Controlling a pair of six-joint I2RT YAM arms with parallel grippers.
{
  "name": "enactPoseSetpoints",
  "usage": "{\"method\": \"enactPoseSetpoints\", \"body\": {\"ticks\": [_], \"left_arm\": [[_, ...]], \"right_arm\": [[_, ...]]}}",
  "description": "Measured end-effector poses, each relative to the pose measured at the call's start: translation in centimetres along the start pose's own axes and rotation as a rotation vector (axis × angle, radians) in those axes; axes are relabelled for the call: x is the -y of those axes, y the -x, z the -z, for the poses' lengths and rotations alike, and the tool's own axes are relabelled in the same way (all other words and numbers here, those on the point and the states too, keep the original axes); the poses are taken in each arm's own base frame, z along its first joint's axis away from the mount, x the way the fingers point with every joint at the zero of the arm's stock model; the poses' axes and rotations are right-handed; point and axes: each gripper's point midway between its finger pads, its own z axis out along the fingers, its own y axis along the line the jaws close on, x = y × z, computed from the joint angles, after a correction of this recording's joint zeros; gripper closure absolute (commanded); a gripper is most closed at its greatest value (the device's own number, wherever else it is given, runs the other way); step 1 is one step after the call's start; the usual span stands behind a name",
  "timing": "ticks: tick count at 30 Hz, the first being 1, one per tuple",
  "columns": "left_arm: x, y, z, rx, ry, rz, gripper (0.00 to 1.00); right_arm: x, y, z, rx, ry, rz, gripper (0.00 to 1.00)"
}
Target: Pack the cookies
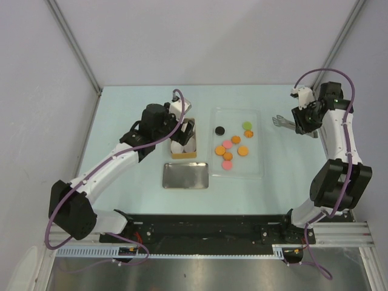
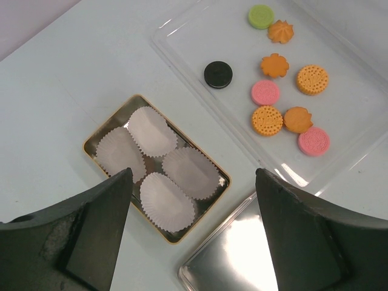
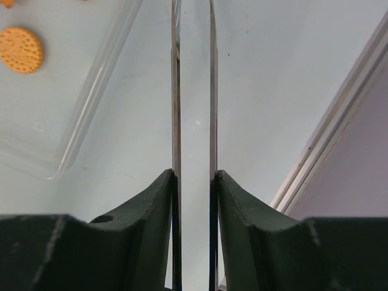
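A: Where are the cookies (image 1: 233,147)?

B: 9 on the clear tray (image 1: 254,170), mid-table. My right gripper (image 1: 301,130) sits off the tray's right edge, clamped on tongs (image 3: 193,109) whose 2 thin blades point left toward the tray. Cookies lie left of the tips, near.

A: Left gripper (image 2: 193,242)?

B: Fingers wide apart, holding nothing, hovering over the tin (image 2: 97,134) with 4 paper cups (image 2: 151,130). Lid (image 1: 185,175) lies just in front.

A: Which arm is nearer?

B: Right, I judge; tongs only need to travel left along their own axis.

A: View differences?

B: Left wrist shows the cups and cookie shapes; overhead only partly hides the cups behind my arm. Right wrist shows 1 orange cookie (image 3: 21,50), blades slightly parted.
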Motion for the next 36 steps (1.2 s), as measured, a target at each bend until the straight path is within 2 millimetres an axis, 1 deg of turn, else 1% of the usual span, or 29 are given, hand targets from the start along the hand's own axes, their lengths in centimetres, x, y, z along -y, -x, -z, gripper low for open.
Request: {"method": "enactPoseSetpoints", "body": {"ticks": [4, 11, 17, 19, 23, 24, 26, 30, 36], "left_arm": [[0.0, 0.0, 0.0, 0.000, 0.000, 0.000, 0.13], [0.0, 0.0, 0.0, -0.001, 0.000, 0.009, 0.13], [0.0, -0.1, -0.1, -0.004, 0.004, 0.010, 0.13], [-0.1, -0.1, -0.1, -0.004, 0.005, 0.010, 0.13], [-0.1, -0.1, -0.1, -0.005, 0.007, 0.009, 0.13], [-0.1, -0.2, -0.1, -0.005, 0.007, 0.009, 0.13], [-0.1, -0.2, -0.1, -0.006, 0.009, 0.008, 0.13], [-0.2, -0.8, -0.2, -0.018, 0.011, 0.003, 0.13], [-0.2, -1.2, -0.2, -0.027, 0.012, -0.006, 0.13]], "right_arm": [[-0.7, 1.1, 1.0, 0.049, 0.053, -0.016, 0.60], [-2.9, 1.6, 1.8, 0.082, 0.135, -0.017, 0.57], [-5.3, 2.2, 2.5, 0.113, 0.178, 0.023, 0.54], [-6.5, 2.1, 2.6, 0.112, 0.195, 0.045, 0.52], [-8.5, 2.1, 2.2, 0.102, 0.225, 0.091, 0.51], [-9.0, 2.1, 2.0, 0.098, 0.233, 0.101, 0.49], [-9.7, 2.1, 1.6, 0.088, 0.236, 0.119, 0.49], [-10.2, 2.3, 0.8, 0.072, 0.209, 0.146, 0.50], [-9.9, 3.3, -0.5, 0.071, 0.146, 0.175, 0.50]]}}
